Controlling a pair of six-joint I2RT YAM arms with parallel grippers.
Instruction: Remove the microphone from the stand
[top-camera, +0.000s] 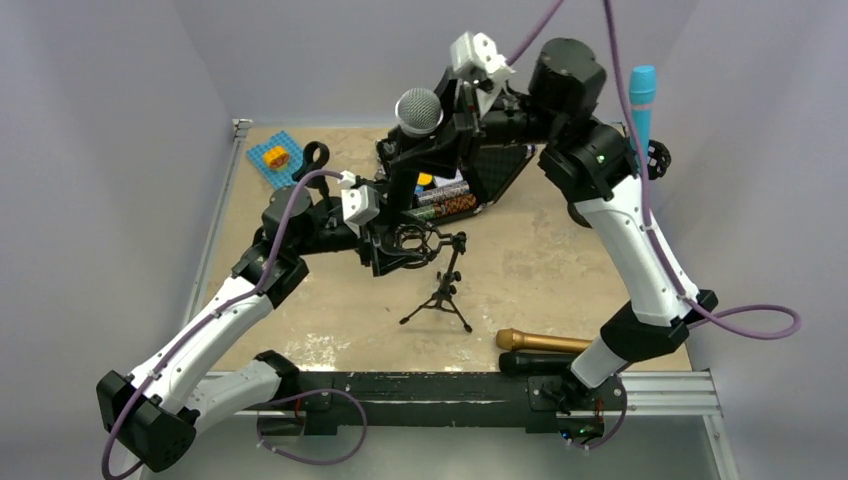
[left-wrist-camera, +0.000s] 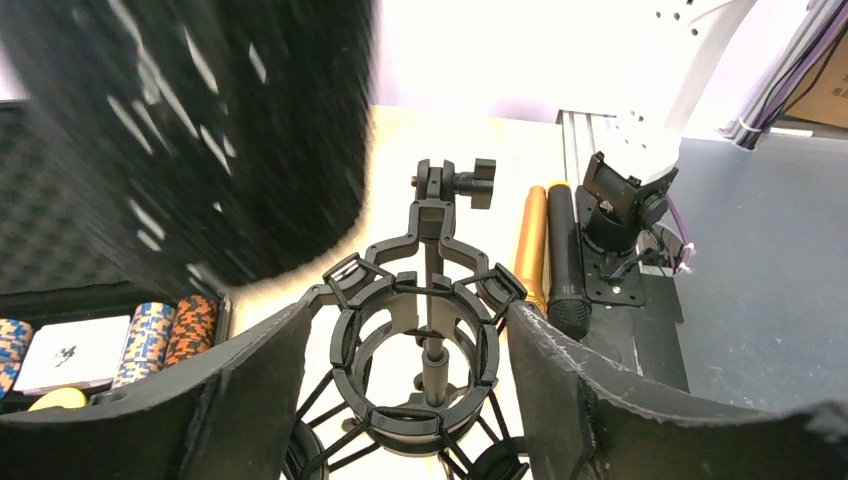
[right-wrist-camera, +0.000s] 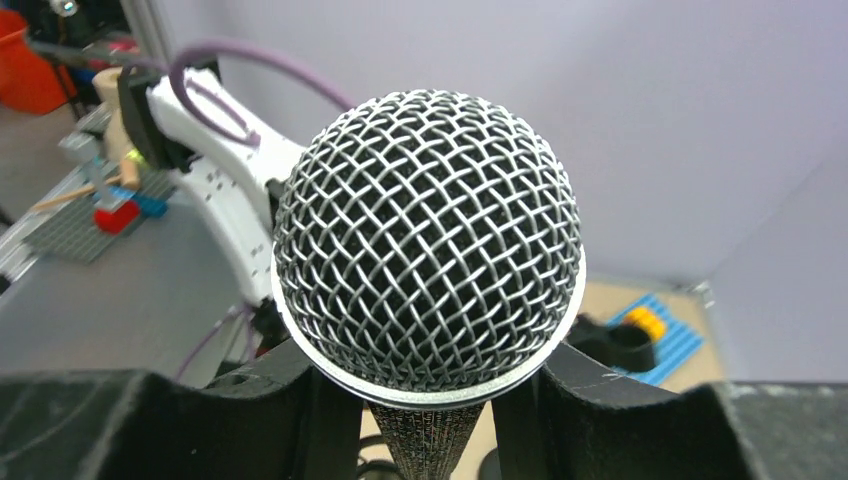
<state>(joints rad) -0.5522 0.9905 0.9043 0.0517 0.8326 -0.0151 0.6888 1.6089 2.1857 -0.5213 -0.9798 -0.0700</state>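
Microphone (top-camera: 418, 110), mesh head uppermost, raised clear of the stand (top-camera: 443, 290) at upper centre of the top view. The right gripper (top-camera: 455, 125) is clamped on its body just below the head, one finger on each side in the right wrist view. The tripod stand is upright at centre frame. Its shock mount (left-wrist-camera: 418, 340) holds nothing, and the left gripper (left-wrist-camera: 420, 380) is opening its fingers on both sides of it. Behind the stand lies an open black case (top-camera: 500, 165) with a foam-lined lid. It holds rows of poker chips (left-wrist-camera: 150, 340), a white card box (left-wrist-camera: 75, 352) and a small yellow item (left-wrist-camera: 57, 400). A gold microphone (top-camera: 545, 341) and a black microphone (top-camera: 535, 362) lie side by side at lower right.
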